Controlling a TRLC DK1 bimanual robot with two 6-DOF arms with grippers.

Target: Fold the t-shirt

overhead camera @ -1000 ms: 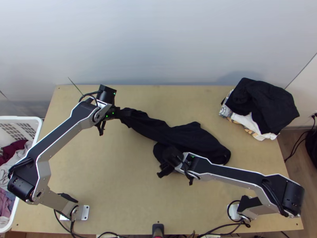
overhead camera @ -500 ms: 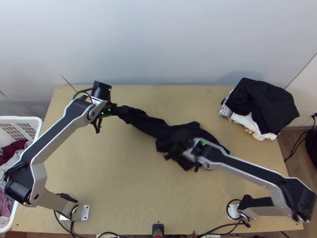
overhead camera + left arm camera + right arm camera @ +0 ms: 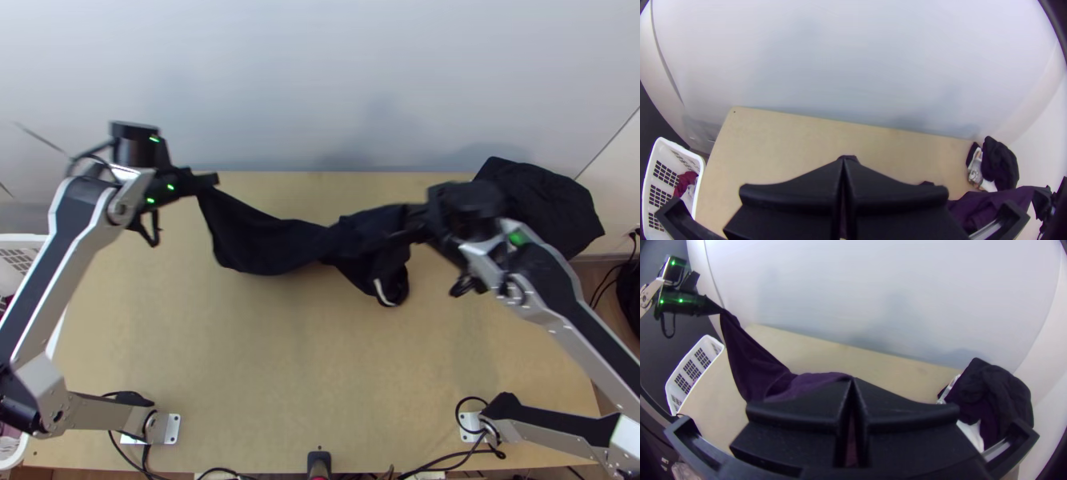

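Note:
The black t-shirt (image 3: pixel 276 244) hangs bunched between both grippers over the table, its middle sagging; a short white strip shows near its lower fold. At the upper left, my left gripper (image 3: pixel 210 181) is shut on one end of the cloth. My right gripper (image 3: pixel 412 220) is shut on another part, right of the middle. In the left wrist view, the left gripper (image 3: pixel 843 162) has its fingers together with cloth at the tips, and the shirt (image 3: pixel 991 204) stretches away from it. In the right wrist view, the right gripper (image 3: pixel 852 382) is closed on the dark cloth (image 3: pixel 751 366).
A pile of dark and white clothes (image 3: pixel 552 204) lies at the table's back right, partly behind the right arm. A white laundry basket (image 3: pixel 24 248) with clothes stands left of the table (image 3: pixel 264 376). The wall rises behind the back edge.
The left gripper has moved left and up the picture with its end of the shirt. The right gripper has moved right and up the picture, lifting cloth and stretching the shirt between them.

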